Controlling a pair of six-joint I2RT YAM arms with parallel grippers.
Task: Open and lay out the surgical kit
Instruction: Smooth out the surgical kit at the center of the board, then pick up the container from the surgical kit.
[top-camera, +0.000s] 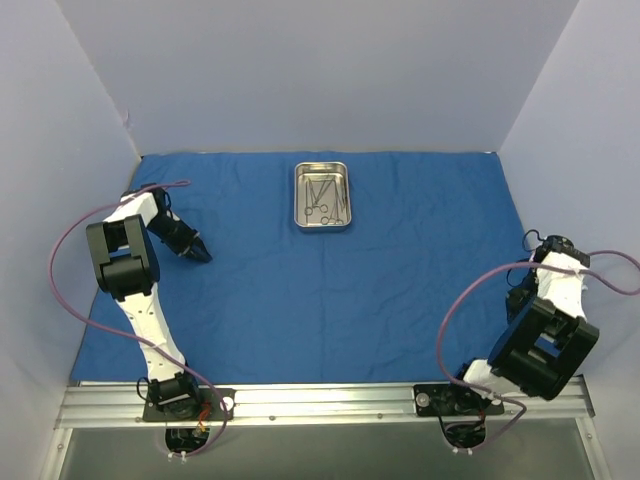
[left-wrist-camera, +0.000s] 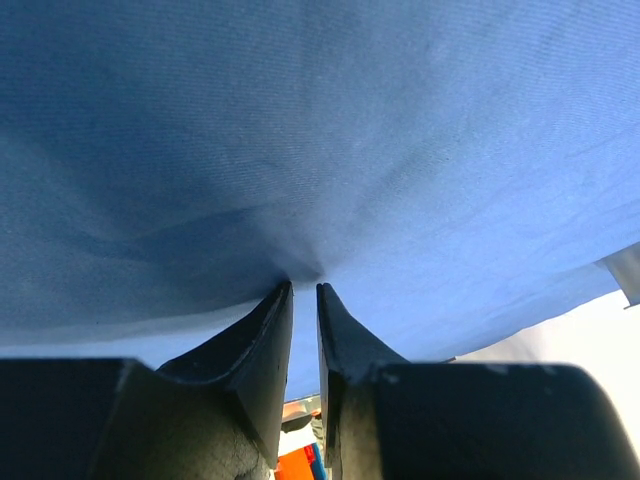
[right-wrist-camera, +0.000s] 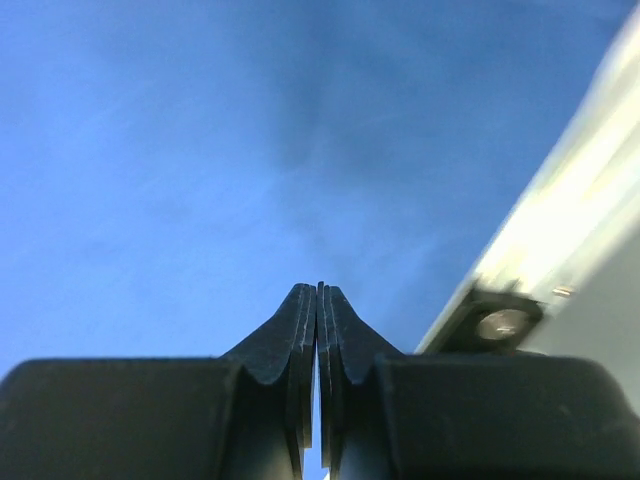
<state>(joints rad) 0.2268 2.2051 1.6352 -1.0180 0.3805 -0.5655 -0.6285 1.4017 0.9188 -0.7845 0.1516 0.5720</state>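
Note:
The blue cloth wrap (top-camera: 350, 290) lies spread flat over the table. On its far middle stands the steel tray (top-camera: 299, 200), with thin scissor-like instruments (top-camera: 325, 198) lying inside it. My left gripper (top-camera: 198, 250) is low on the left part of the cloth. In the left wrist view its fingertips (left-wrist-camera: 305, 285) stand close together, with nothing between them, just over a crease in the cloth (left-wrist-camera: 330, 150). My right gripper (right-wrist-camera: 318, 288) is shut with nothing between its fingers, hovering over the cloth (right-wrist-camera: 200, 180) at the near right. In the top view it is mostly hidden under its own arm.
Pale walls enclose the table at the left, back and right. An aluminium rail (top-camera: 320, 400) carrying both arm bases runs along the near edge, and the metal rail (right-wrist-camera: 540, 250) also shows in the right wrist view. Purple cables (top-camera: 70, 240) loop off both arms.

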